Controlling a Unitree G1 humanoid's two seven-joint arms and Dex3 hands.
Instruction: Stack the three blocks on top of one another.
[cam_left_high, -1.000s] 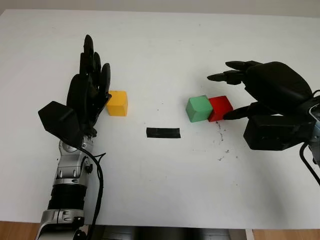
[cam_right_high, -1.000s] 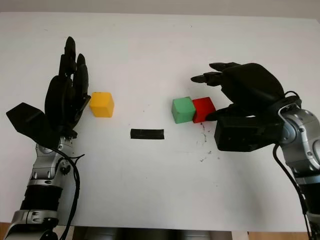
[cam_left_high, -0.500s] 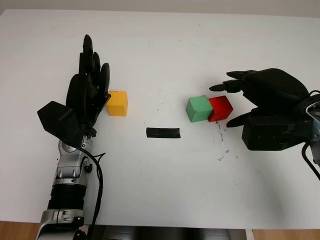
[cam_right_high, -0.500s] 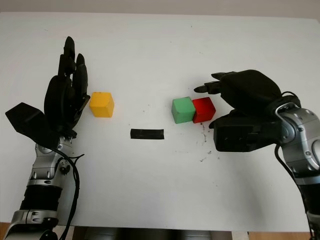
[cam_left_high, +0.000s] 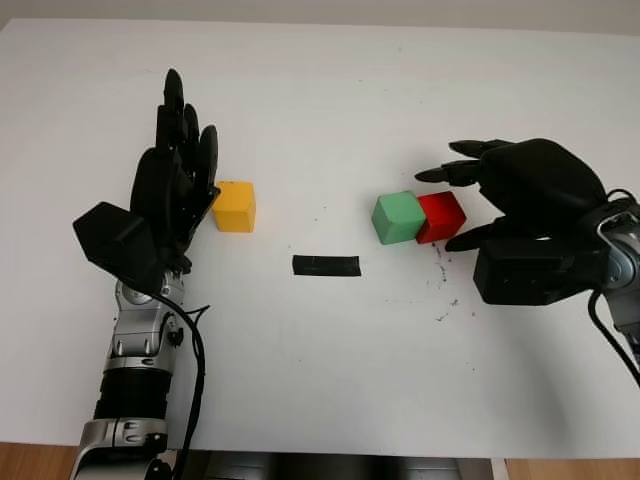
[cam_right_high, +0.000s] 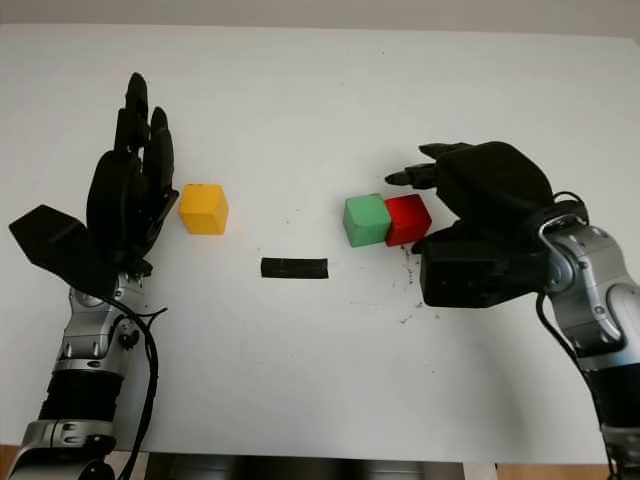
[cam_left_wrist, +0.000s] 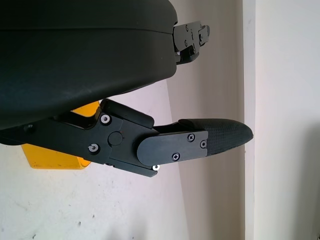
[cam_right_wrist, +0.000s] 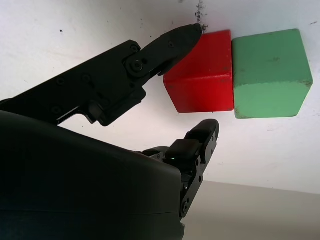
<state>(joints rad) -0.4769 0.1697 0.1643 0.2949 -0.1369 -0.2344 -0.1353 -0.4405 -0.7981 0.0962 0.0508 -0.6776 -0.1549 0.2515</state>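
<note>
Since a moment before, my right hand (cam_left_high: 462, 205) had edged back toward the red block (cam_left_high: 441, 216), its thumb tip at the block's near corner and the other fingers (cam_right_wrist: 200, 142) hanging beyond its far side, holding nothing. That block sat touching the green block (cam_left_high: 398, 216) on the white bench (cam_left_high: 320, 90). My left hand (cam_left_high: 180, 170) stood open just beside the yellow block (cam_left_high: 235, 206), well apart from the green block, across a black strip (cam_left_high: 325, 265).
</note>
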